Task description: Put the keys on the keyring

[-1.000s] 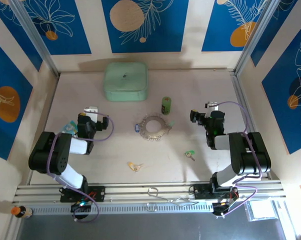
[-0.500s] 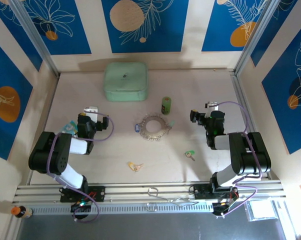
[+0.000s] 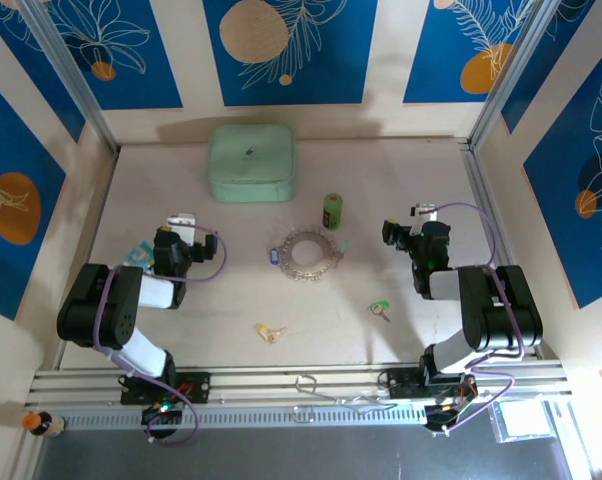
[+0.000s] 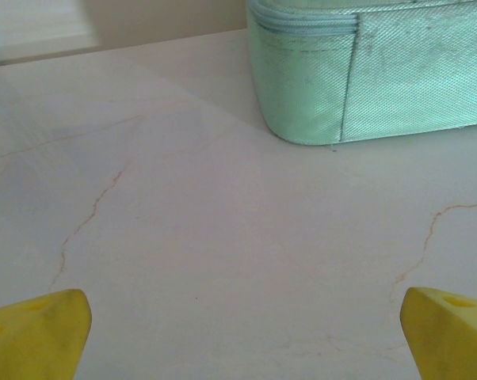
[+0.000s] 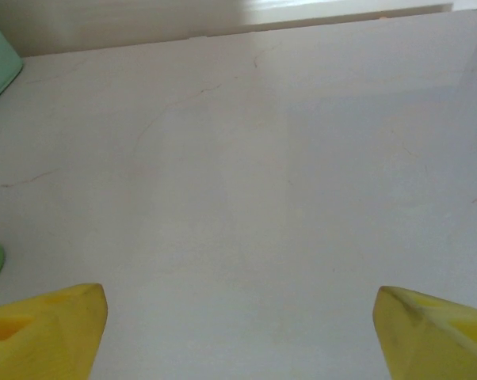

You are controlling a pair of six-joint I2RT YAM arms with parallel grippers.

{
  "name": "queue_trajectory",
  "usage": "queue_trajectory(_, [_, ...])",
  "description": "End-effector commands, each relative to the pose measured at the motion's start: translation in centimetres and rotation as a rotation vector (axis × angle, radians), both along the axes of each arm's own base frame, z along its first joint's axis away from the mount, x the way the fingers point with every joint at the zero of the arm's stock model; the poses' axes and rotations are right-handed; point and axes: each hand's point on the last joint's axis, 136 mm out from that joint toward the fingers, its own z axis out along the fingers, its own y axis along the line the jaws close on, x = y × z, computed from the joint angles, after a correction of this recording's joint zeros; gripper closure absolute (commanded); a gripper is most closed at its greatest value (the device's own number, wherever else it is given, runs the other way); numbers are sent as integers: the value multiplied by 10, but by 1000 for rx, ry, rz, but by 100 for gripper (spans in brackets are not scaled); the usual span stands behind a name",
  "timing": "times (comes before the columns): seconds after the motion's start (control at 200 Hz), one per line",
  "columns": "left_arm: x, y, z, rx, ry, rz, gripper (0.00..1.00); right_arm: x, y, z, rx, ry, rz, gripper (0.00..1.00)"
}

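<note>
Pale surface (image 3: 411,180), walled on 3 sides. At its middle lies the keyring (image 3: 305,256); the yellow key (image 3: 270,331) and green key (image 3: 380,309) lie loose nearer the arms, apart from it. Flanking the ring, the left gripper (image 3: 183,222) and right gripper (image 3: 390,232) stand released and empty. Judged: threading not begun; next, a fine pinch on 1 key. Room ample; the box (image 3: 251,162) and cylinder (image 3: 332,210) sit beyond.

Both arms folded low beside their bases, left gripper (image 3: 181,224) pointing toward the far side, jaws spread wide and empty, right gripper (image 3: 393,233) angled inward, just as wide, holding nothing, yellow fingertips (image 4: 36,332) well apart in each wrist view.
</note>
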Motion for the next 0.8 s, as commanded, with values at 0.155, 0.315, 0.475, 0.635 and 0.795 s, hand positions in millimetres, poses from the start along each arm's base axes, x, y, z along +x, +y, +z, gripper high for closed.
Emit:
queue_trajectory(0.155, [-7,-5,51,-4,-51,-47,0,-20,12,55,132,153,-69,15])
queue_trajectory(0.315, [-12,-8,81,-75,-63,-40,0,-54,38,49,349,322,-57,24])
queue_trajectory(0.475, [-18,-32,82,-167,40,-115,4,-87,78,53,484,458,106,36])
queue_trajectory(0.635, [-32,-91,77,-293,148,-286,7,-119,119,39,512,661,221,64])
queue_trajectory(0.795, [-61,-145,48,-267,320,-376,11,-128,162,25,502,754,321,64])
